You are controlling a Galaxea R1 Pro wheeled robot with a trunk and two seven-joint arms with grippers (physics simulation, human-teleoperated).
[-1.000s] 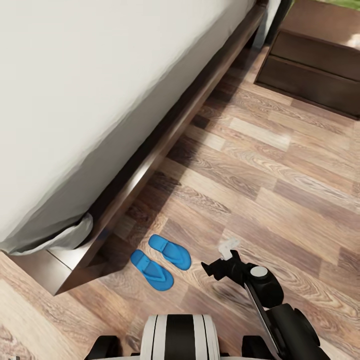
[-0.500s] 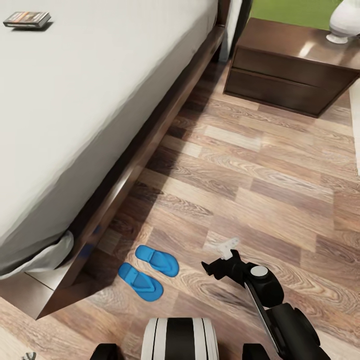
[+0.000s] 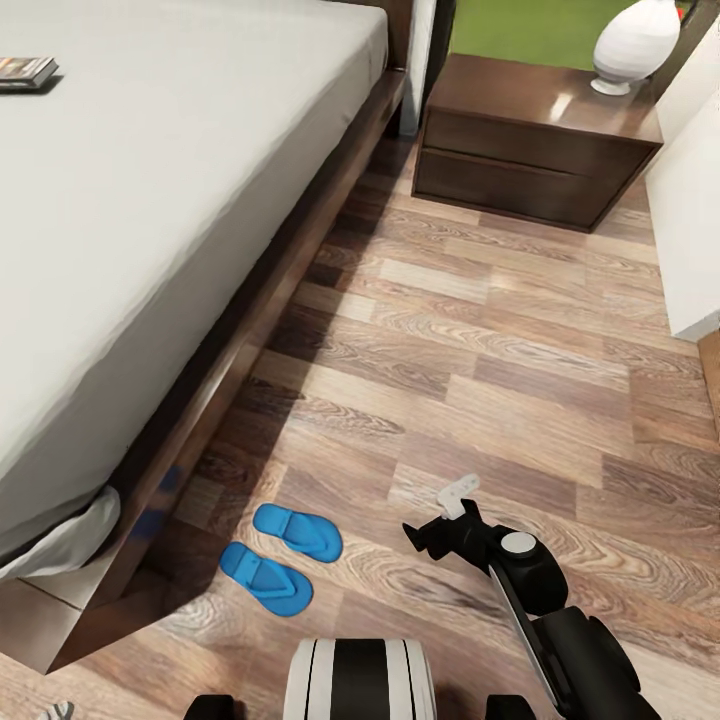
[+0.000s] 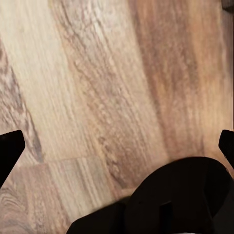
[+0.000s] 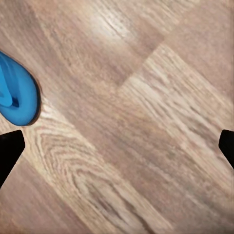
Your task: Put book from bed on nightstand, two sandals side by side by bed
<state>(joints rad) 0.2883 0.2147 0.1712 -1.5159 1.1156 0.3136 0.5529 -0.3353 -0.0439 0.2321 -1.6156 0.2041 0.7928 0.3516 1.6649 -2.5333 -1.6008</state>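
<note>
Book lay flat on the bed, far side of the mattress. Two sandals sat side by side on the floor beside the bed frame. Nightstand stood beyond, vase on top. Right gripper hung near the sandals, jaws wide, empty; left gripper likewise spread over bare planks

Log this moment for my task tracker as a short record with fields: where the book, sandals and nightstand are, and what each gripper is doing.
book: lying on the bed, far from the edge
sandals: side by side on the floor, near the bed's foot corner
nightstand: beside the bed's head, white vase on top
right gripper: open, empty, above the floor beside the sandals
left gripper: open, empty, over bare planks
</note>
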